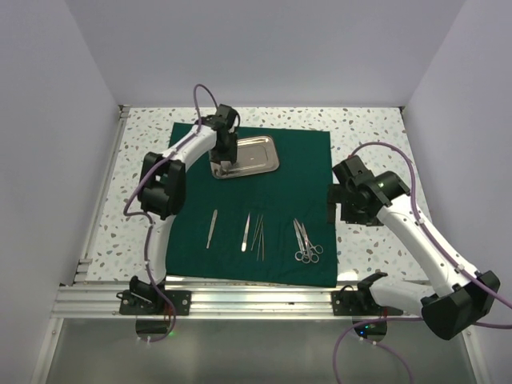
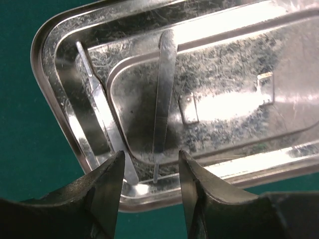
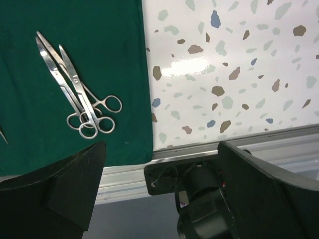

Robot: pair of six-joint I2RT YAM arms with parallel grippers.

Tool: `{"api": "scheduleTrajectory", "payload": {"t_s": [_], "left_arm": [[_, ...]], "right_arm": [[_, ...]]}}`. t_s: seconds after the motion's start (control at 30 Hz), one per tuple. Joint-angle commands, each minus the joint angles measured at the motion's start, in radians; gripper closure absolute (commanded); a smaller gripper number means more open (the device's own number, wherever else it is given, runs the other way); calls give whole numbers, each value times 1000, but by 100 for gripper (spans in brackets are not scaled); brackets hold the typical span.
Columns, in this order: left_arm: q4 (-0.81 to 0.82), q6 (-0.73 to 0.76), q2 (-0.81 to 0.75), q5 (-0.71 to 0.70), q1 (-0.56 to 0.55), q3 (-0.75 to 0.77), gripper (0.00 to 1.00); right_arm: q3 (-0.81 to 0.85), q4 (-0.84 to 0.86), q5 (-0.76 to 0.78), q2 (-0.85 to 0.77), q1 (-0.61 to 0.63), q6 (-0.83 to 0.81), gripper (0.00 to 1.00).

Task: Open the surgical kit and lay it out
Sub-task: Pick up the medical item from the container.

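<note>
Hovering left gripper (image 2: 150, 158): its jaws stood about halfway apart with nothing pinched between them, low over the near-left end of the tray (image 2: 42, 84).
Thing just ahead of it: a thin scalpel handle lay inside the tray, with the narrow tip pointing into the gap between the fingertips and touching neither.
Long axis: the scalpel handle ran almost straight away from the gripper, square to the line on which the jaws close. By my reading a short drop would have put one finger on each side.
Neighbour: a flat steel handle (image 2: 99, 114) slanted along the tray's left slope, its near end close to the left finger and likely to be caught too.
Kit's place: the tray sat on the far-left part of the spread drape (image 1: 304, 152). A row of loose instruments (image 1: 246, 232) lay on the near half.
Right gripper (image 3: 160, 164): its jaws were at their widest and empty, above the drape's right edge and the table (image 3: 224, 74). It was near the ring-handled scissors (image 3: 75, 79) and well apart from the tray.
Nearer arm: the left, plainly.
</note>
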Motion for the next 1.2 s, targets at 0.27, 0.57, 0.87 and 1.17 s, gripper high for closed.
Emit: {"api": "scheduleTrajectory", "payload": {"t_s": [0.27, 0.57, 0.87, 1.17], "left_arm": [[-98, -7, 106, -51, 23, 163, 50], [-67, -24, 82, -2, 18, -43, 52], [-61, -70, 72, 17, 4, -207, 68], [-53, -56, 115, 28, 3, -222, 93]], "right_arm": [[42, -25, 53, 26, -6, 14, 2], [48, 15, 50, 73, -4, -15, 2], [57, 27, 56, 89, -6, -38, 2], [42, 24, 67, 69, -7, -43, 2]]}}
